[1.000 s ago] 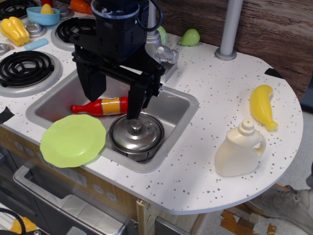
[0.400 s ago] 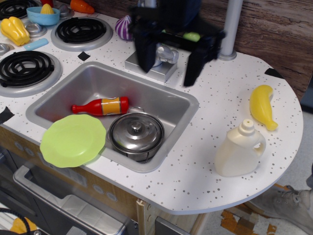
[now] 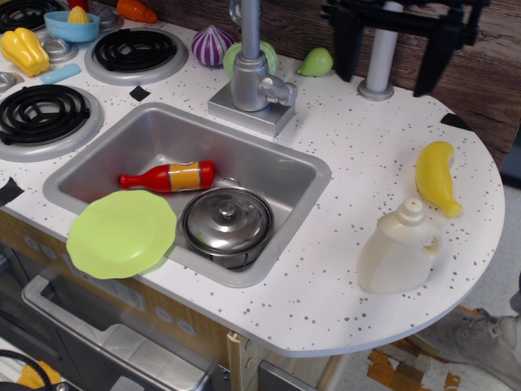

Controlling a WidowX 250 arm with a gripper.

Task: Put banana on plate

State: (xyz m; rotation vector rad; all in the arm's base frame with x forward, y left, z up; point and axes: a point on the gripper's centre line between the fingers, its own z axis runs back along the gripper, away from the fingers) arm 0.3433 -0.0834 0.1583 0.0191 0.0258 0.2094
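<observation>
Travelling across the scene, the black two-fingered gripper is now found high at the back right of the white speckled table, in front of the grey upright post; a second ago it was hanging high over the sink, well above the steel pot, and shortly after it was passing the tap. Its jaws are spread wide apart and nothing is held between them.

The smooth, curved, bright yellow plastic banana is left untouched on the right side of the table, just behind and beside the cream plastic bottle, and has not shifted across the three moments. The flat lime-green plastic plate is likewise unmoved, resting on the front left rim of the stainless sink, touching or very nearly touching the lidded steel pot. A red toy sauce bottle lies in the sink behind them.

The change is judged to be the approach phase: the gripper has been carried from the sink toward the banana's side, but is not yet above it. A further move forward and right, then a descent, is judged necessary before any grasp. The banana and plate remain well apart, so the transfer is wholly outstanding.
</observation>
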